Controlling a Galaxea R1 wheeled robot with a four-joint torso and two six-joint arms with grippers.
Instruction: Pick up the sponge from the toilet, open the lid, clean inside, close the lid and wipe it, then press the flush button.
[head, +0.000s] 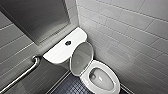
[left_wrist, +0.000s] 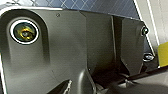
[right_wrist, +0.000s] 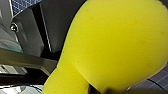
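The white toilet (head: 86, 80) stands in a tiled corner with its oval lid (head: 81, 58) raised and leaning back against the tank (head: 58, 52). The bowl below it is uncovered. On the tank cover sits the small round dark flush button (head: 68, 43). The bright yellow sponge (right_wrist: 117, 45) looms large and close in the right wrist view, with my right gripper (right_wrist: 96, 90) shut on it near its narrow waist. My left gripper is open, and the left wrist view shows nothing in it.
A metal grab bar (head: 22, 75) runs along the left wall below a large grey panel (head: 35, 17). White tiled wall (head: 130, 30) closes in on the right of the toilet. Dark small-tiled floor (head: 70, 87) lies beside the bowl.
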